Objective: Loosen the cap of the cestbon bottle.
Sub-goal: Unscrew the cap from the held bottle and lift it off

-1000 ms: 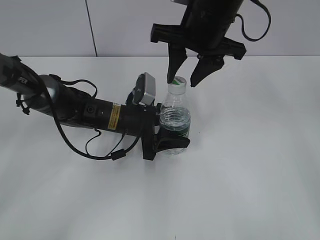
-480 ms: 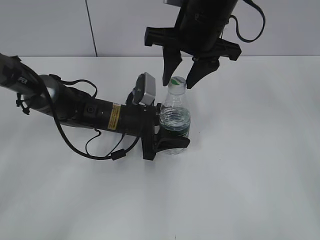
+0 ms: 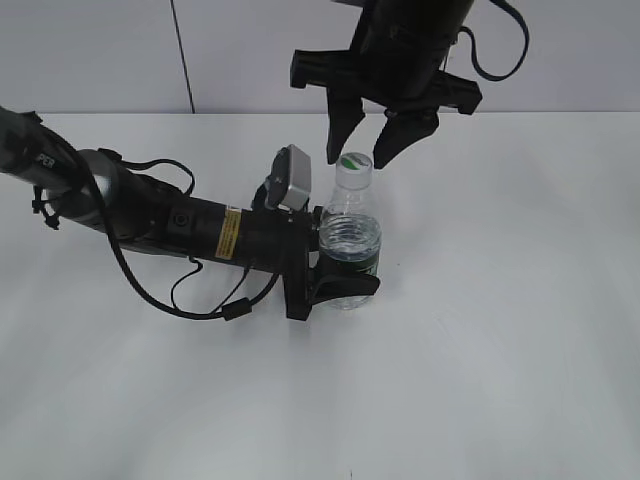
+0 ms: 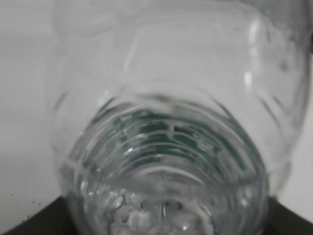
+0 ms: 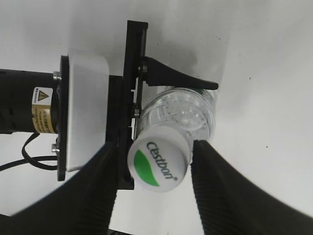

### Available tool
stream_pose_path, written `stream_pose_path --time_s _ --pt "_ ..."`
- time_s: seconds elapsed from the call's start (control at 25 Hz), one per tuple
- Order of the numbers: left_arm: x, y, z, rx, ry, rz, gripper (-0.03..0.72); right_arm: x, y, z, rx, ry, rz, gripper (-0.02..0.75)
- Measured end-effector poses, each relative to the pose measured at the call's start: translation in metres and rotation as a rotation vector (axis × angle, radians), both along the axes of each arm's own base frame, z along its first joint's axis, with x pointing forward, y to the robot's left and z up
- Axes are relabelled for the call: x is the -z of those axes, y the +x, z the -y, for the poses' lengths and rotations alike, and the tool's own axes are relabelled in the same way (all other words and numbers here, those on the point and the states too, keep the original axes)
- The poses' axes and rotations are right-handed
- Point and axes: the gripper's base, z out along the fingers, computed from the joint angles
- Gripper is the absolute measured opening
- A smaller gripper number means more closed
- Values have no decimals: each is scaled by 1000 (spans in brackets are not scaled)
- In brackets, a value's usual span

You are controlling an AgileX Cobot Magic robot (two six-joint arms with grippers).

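Nearest, the left gripper (image 3: 335, 272) lies low along the table (image 3: 500, 350), its arm stretched in from the left, jaws clamped around the green label band of the upright bottle (image 3: 350, 245). Behind and above, the right gripper (image 3: 365, 150) points straight down, jaws spread wide on either side of the cap (image 5: 159, 164), not touching it.
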Motion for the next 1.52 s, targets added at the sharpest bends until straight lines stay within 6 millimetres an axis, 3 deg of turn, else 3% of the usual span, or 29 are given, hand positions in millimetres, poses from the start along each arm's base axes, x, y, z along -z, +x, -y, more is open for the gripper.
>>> stream_pose_path --time_s 0.32,1.04,1.52 --pt "0 0 0 0 1 0 412 14 1 -3 -4 -20 -56 373" --pt "0 0 0 0 1 0 412 2 5 -3 -7 -13 -21 373" --pt "0 0 0 -1 1 0 412 9 9 -7 -9 -20 -31 373"
